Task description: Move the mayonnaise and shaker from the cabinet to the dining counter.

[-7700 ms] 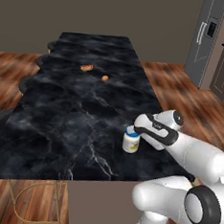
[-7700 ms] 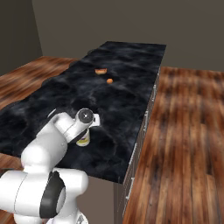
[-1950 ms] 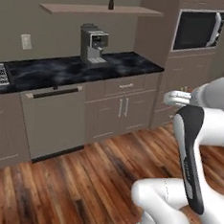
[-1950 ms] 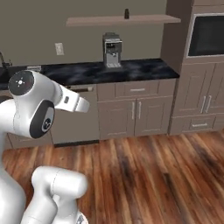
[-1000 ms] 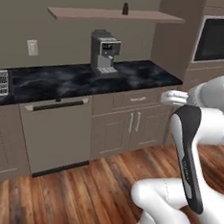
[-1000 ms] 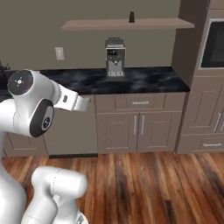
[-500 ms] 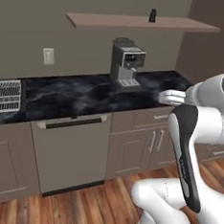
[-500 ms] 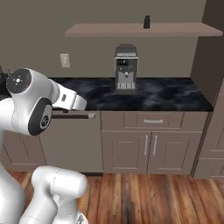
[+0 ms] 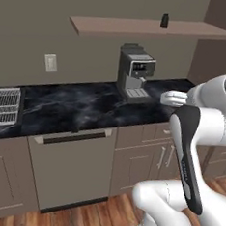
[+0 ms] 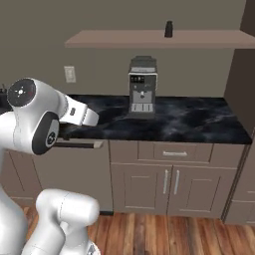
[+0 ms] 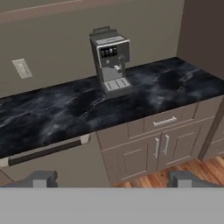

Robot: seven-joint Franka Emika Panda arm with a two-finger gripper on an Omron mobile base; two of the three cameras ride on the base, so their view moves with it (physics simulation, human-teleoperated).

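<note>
Gripper empty, facing the wall units below the shelf.

The two-finger gripper (image 11: 109, 178) is hanging spread wide, pinching nothing, probably readying for a reach. The tiny near-black shaker (image 9: 164, 20) is standing upright on the long tan-brown wall shelf board (image 9: 142, 28), above the grey coffee machine (image 9: 135, 73) on the black marble table (image 9: 77, 102); taupe base units, wood floor.

The cabinet (image 9: 142, 27) carries 1 upright shaker (image 9: 164, 20) near its middle, while the black marble worktop (image 9: 72, 106) below carries 1 coffee machine (image 9: 135, 73).
</note>
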